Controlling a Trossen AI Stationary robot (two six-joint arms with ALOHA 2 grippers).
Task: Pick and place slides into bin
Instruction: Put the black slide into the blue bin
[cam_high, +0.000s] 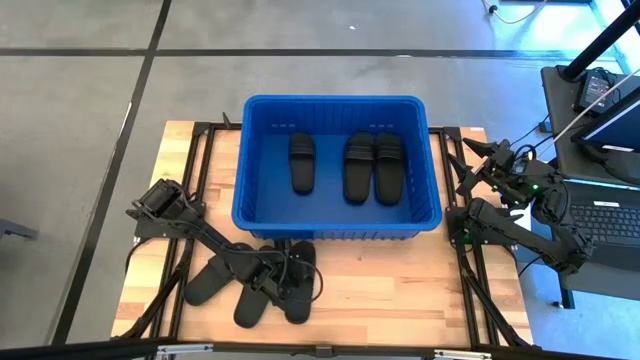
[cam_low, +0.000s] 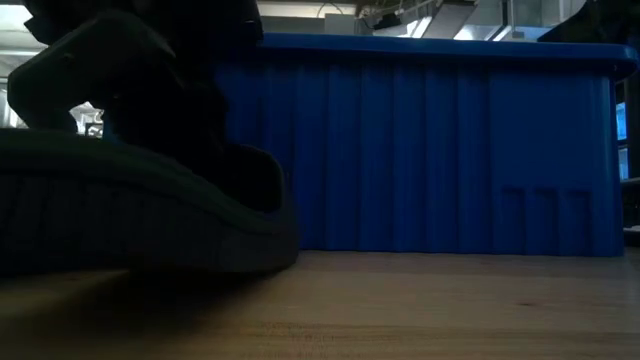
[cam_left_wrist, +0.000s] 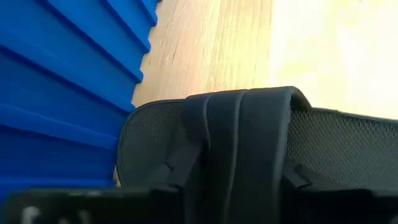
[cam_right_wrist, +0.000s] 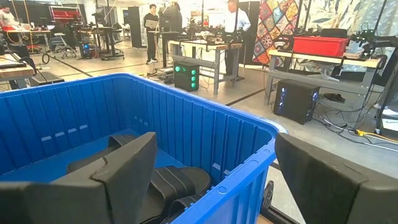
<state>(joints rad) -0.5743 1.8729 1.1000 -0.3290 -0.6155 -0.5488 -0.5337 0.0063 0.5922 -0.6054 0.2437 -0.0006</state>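
While three slides (cam_high: 345, 165) are lying in the bin (cam_high: 262, 190), left gripper (cam_high: 268, 283) is reaching among three more, grip unclear, right gripper (cam_right_wrist: 214, 180) is waiting spread wide beside the bin.

The bin (cam_high: 337, 225) fills the middle of the worktop (cam_high: 400, 290), its tall walls blocking any level pass. Inside it, three slides (cam_high: 345, 165) lie across the floor, with bare floor along its walls. Near the front edge, three more slides (cam_high: 250, 285) crowd the left arm's jaws; the front right corner lies open.
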